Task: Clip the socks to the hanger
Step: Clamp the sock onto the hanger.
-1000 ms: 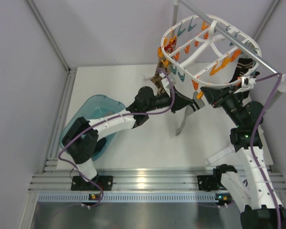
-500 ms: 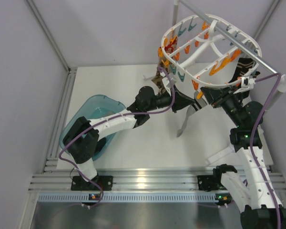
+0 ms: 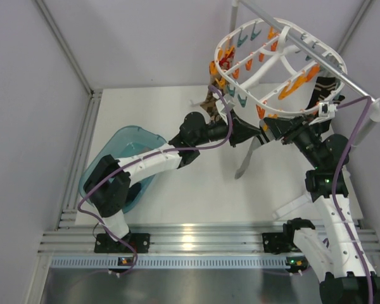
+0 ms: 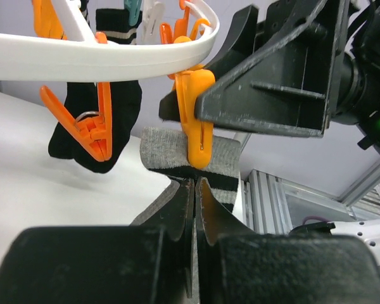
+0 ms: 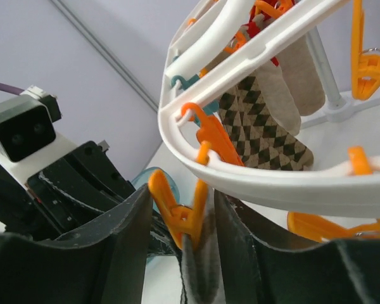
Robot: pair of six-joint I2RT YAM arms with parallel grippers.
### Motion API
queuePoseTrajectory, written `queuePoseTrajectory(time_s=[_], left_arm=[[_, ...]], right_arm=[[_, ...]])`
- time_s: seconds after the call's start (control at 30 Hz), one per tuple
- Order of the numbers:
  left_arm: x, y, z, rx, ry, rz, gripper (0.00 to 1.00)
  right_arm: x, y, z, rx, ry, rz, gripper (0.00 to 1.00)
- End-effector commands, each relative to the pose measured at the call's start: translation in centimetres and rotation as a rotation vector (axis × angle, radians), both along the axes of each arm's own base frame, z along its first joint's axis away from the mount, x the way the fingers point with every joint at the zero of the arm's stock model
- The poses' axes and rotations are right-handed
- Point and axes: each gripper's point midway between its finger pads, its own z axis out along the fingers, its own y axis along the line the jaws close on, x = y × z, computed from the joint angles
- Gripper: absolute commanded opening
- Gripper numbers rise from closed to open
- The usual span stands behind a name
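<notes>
Grey sock (image 4: 161, 149), dark band at the cuff, hangs limp under near rim of hanger (image 4: 114, 60) | orange peg (image 4: 196, 126) on its top edge | left gripper (image 4: 195, 190) clamped tight on cuff | right gripper (image 5: 183, 202) partly parted astride peg, wider than a second ago

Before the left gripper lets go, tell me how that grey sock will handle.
Likely floppy: the grey sock hangs limp from the left gripper. Probably light, as one small orange peg pinches its top edge. It may swing once released.
</notes>
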Motion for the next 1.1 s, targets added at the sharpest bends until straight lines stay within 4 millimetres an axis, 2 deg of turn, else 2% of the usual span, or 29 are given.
queuePoseTrajectory(time_s=[0.0,0.1,0.17,0.23,0.27,0.3,0.4,0.5,0.7,0.8,0.9,0.97,1.0,1.07], left_arm=[[-0.6,-0.3,3.9,-0.091,-0.068,-0.031,0.00],[-0.7,-0.3,3.9,-0.085,-0.067,-0.030,0.01],[-0.7,-0.2,3.6,-0.070,-0.077,-0.025,0.14],[-0.7,0.1,3.7,-0.058,-0.085,-0.016,0.20],[-0.8,0.2,3.4,-0.045,-0.096,-0.016,0.26],[-0.7,0.5,3.4,-0.039,-0.100,-0.008,0.37],[-0.9,1.4,3.4,-0.015,-0.121,0.010,0.50],[-0.3,2.0,2.6,0.013,-0.141,0.038,0.56],[1.7,1.9,3.1,0.005,-0.206,0.086,0.68],[3.0,1.9,3.7,-0.026,-0.219,0.101,0.82],[3.6,1.9,3.6,-0.050,-0.231,0.079,0.88],[3.9,1.9,4.6,-0.081,-0.266,0.065,0.95],[4.2,1.7,4.2,-0.084,-0.277,0.052,0.96],[4.7,1.5,5.0,-0.104,-0.303,0.050,0.96]], right_arm=[[-0.5,0.4,1.0,-0.018,-0.020,0.031,0.44],[-0.6,0.4,1.3,-0.019,-0.021,0.030,0.47],[-0.7,0.3,1.5,-0.024,-0.026,0.021,0.48],[-0.7,0.1,1.6,-0.029,-0.029,0.013,0.49],[-0.7,0.0,1.6,-0.034,-0.032,0.008,0.50],[-0.8,-0.1,1.7,-0.038,-0.028,0.006,0.50],[-1.2,-0.2,1.8,-0.055,-0.030,0.000,0.53],[-1.2,-1.3,1.9,-0.075,-0.035,-0.044,0.58],[-1.6,-2.2,2.0,-0.107,-0.038,-0.084,0.63],[-1.5,-2.5,1.7,-0.121,-0.020,-0.096,0.65],[-1.3,-3.1,1.7,-0.136,-0.021,-0.118,0.65],[-1.1,-3.4,1.8,-0.143,-0.020,-0.131,0.65],[-1.0,-3.5,1.7,-0.143,-0.016,-0.133,0.65],[-0.8,-3.7,1.7,-0.147,-0.014,-0.141,0.65]])
